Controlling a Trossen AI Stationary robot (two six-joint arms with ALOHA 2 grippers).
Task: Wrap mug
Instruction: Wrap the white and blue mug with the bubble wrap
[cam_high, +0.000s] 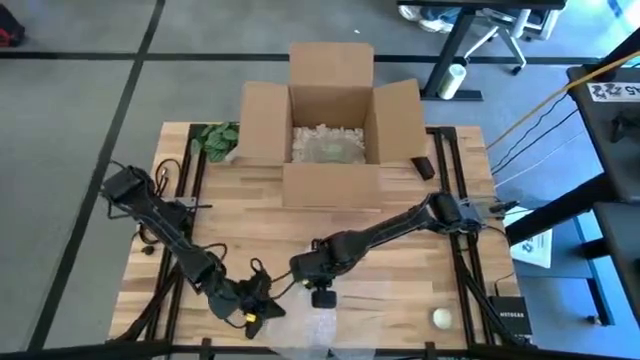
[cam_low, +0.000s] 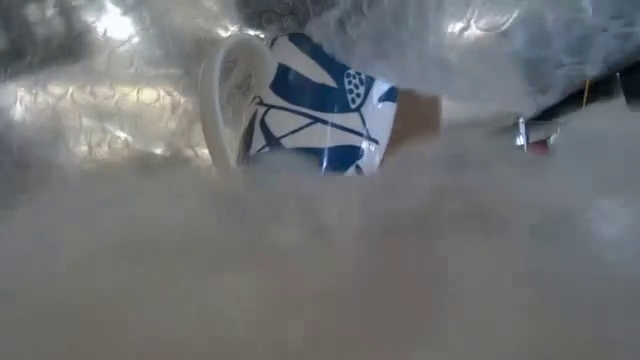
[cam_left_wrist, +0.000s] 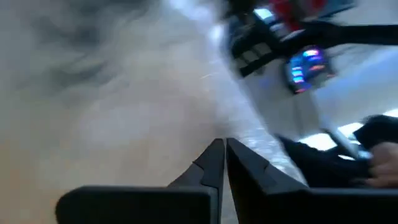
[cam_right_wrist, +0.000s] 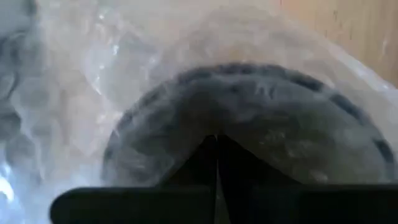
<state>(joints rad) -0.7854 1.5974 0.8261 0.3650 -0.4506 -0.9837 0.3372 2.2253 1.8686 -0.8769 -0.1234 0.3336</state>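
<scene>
My right gripper (cam_high: 322, 297) is down at the table's (cam_high: 400, 260) near edge, about midway along it, with its fingers (cam_right_wrist: 214, 158) pressed together on a fold of bubble wrap (cam_right_wrist: 81, 87). Through that clear film I see a dark round shape, which I judge to be the mug's opening or base. I hold the wrap here so it stays drawn over the mug rather than springing back.

The mug (cam_low: 300, 105) lies on its side, white with blue plant patterns and its handle (cam_low: 215, 100) on the left in the low camera's view. Wrap rises in front of it and drapes over it from above, so it is partly enclosed but its painted side is uncovered.

My left gripper (cam_high: 252, 310) sits just beside the right one, nearer the table's left near corner. Its fingers (cam_left_wrist: 214, 165) are closed, tips meeting at the sheet's edge, apparently pinning it flat to the wood so the sheet cannot slide while I fold.

The open cardboard box (cam_high: 330, 125) waits at the far edge, padded inside, presumably for the finished bundle.
</scene>
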